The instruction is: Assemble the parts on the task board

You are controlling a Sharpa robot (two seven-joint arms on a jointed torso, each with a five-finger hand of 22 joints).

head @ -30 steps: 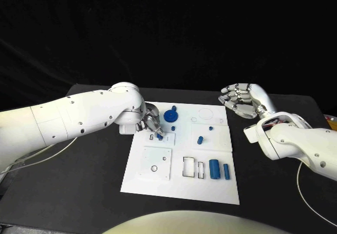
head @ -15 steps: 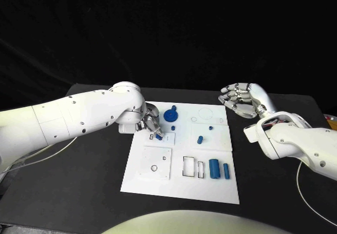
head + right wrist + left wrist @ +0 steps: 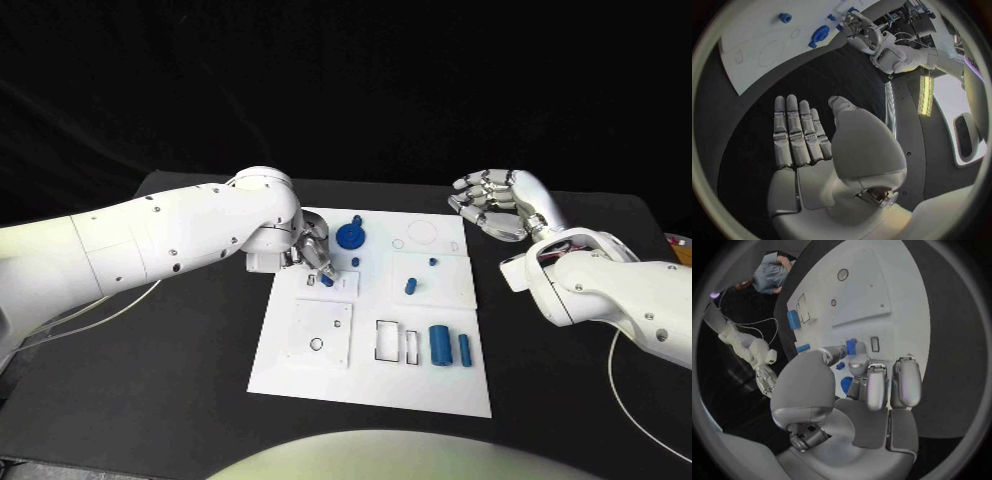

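Left hand (image 3: 307,250) reaching over the far-left part of the task board (image 3: 346,375), fingertips pinching a small blue part (image 3: 327,281) right at a small rectangular slot (image 3: 310,282) in the board. Same pinch showing in the left wrist view: blue part (image 3: 851,346) clamped between thumb and fingers (image 3: 877,385), sitting just beside the slot (image 3: 874,344). Cannot tell whether the part is touching the board surface.

Right hand (image 3: 490,204) hovering off the board's far-right corner, above the black worktop (image 3: 173,400), holding nothing. In the right wrist view, fingers (image 3: 795,132) lying straight and side by side, thumb standing apart, palm empty, so hand open.

Remaining parts sitting on the board:
- Round blue gear-like part (image 3: 351,238) near the far-left edge, just beside the left hand's fingers, with a smaller blue piece (image 3: 359,220) touching its far side.
- Small blue peg (image 3: 356,263) just near of the gear.
- Small blue peg (image 3: 433,264) and an oblong blue piece (image 3: 411,288) sitting mid-board, near each other but apart.
- 2 blue cylinders near the right edge, wider one (image 3: 440,346) just beside the slimmer one (image 3: 466,349), lying parallel.
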